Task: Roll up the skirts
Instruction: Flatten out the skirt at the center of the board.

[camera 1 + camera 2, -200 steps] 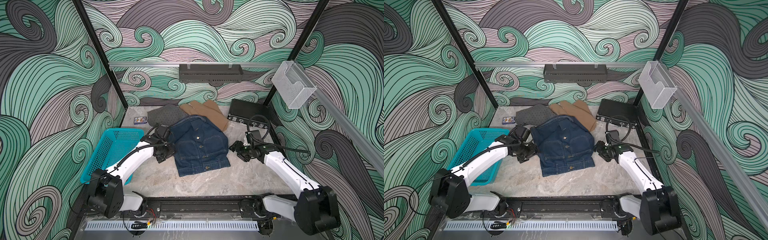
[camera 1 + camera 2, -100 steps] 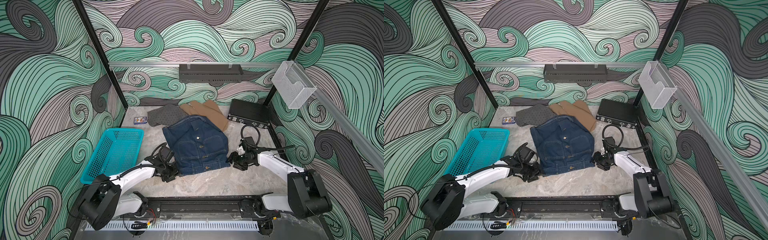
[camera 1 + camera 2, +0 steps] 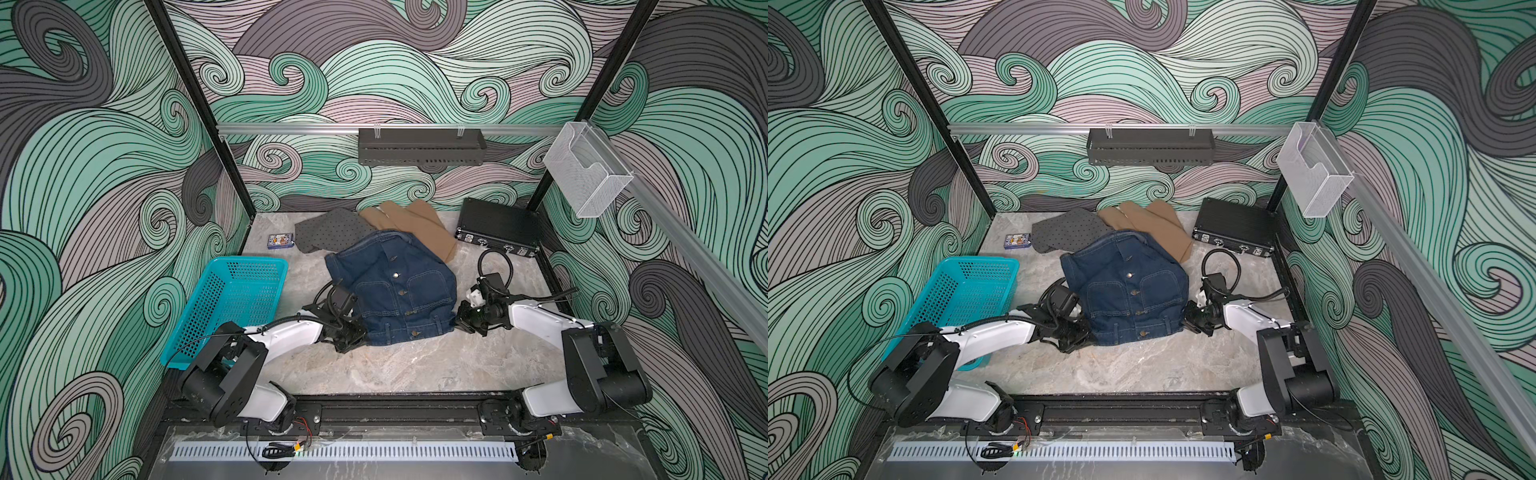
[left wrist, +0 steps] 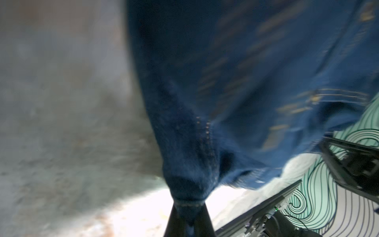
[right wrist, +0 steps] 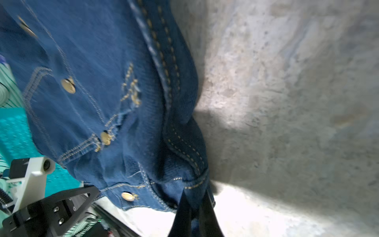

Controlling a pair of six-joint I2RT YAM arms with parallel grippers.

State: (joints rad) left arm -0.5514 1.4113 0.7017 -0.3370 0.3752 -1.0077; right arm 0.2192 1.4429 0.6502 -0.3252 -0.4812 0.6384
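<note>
Zero of three skirts rolled so far, by the look of it. The denim skirt [image 3: 395, 286] lies spread flat in the middle of the table [image 3: 415, 365], its far edge overlapping the tan skirt [image 3: 415, 224] and the grey dotted skirt [image 3: 332, 232]. Both of those lie loose & crumpled at the back, btwn a small card box [image 3: 280, 240] and the black case [image 3: 494, 224]. The left gripper [image 4: 189, 217] is clamped tight on the denim's near corner on its side, cloth bunched btwn the fingers in the left wrist view. The right gripper [image 5: 194, 211] is likewise pinched closed on the opposite near corner, w/ the stitched seam caught in it. In both top views the two sit low at either end of the near edge; the teal basket [image 3: 249, 259] stands off to the left, apart from the cloth. Step in hand looks like the start of roll no. 1: corners gripped, no turn of cloth made yet, so all of this roll plus the other 2 skirts is left. Vs 1 sec ago: both arms were farther back, beside the skirt's mid sides, jaws apart & holding nothing. Half a sec ago they'd come to the near corners, not yet closed. Denim is approx where it was; its near edge looks a bit puckered at both ends now.
</note>
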